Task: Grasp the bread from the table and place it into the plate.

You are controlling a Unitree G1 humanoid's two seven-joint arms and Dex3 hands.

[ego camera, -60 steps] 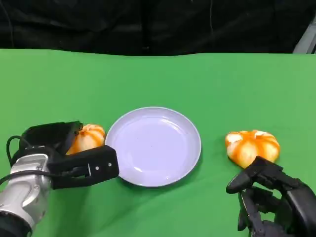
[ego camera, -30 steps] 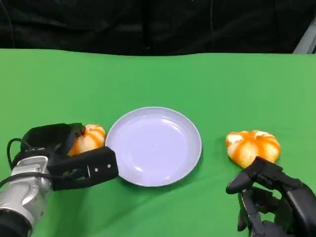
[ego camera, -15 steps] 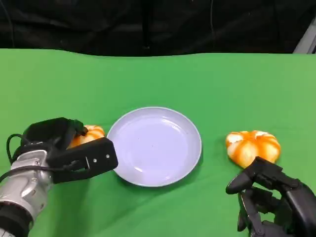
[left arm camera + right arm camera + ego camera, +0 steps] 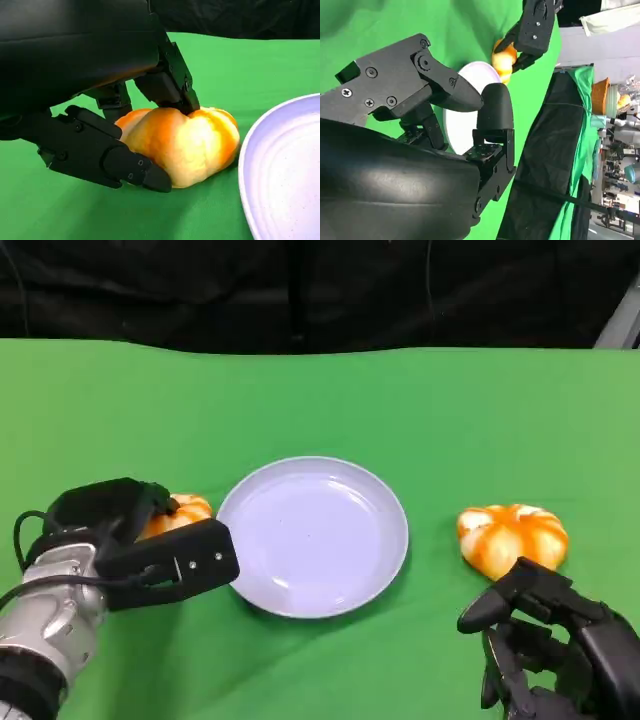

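Note:
An orange-and-cream bread roll (image 4: 188, 511) lies just left of the pale lilac plate (image 4: 312, 537). My left hand (image 4: 140, 540) grips it. In the left wrist view the fingers (image 4: 167, 82) press on top of the roll (image 4: 185, 145) and the thumb (image 4: 107, 157) lies along its near side, with the plate's rim (image 4: 250, 165) close by. A second, similar roll (image 4: 512, 537) sits to the right of the plate. Just in front of it my right hand (image 4: 555, 645) hovers with fingers closed, holding nothing.
The green cloth table (image 4: 320, 400) runs back to a dark curtain. The right wrist view shows my right hand (image 4: 420, 125) and, beyond it, the plate (image 4: 479, 71) and the left hand (image 4: 535, 25) on its roll (image 4: 502, 60).
My left hand has closed in over the left roll and shifted slightly away from me, covering more of it. The right hand, plate and right roll have stayed put.

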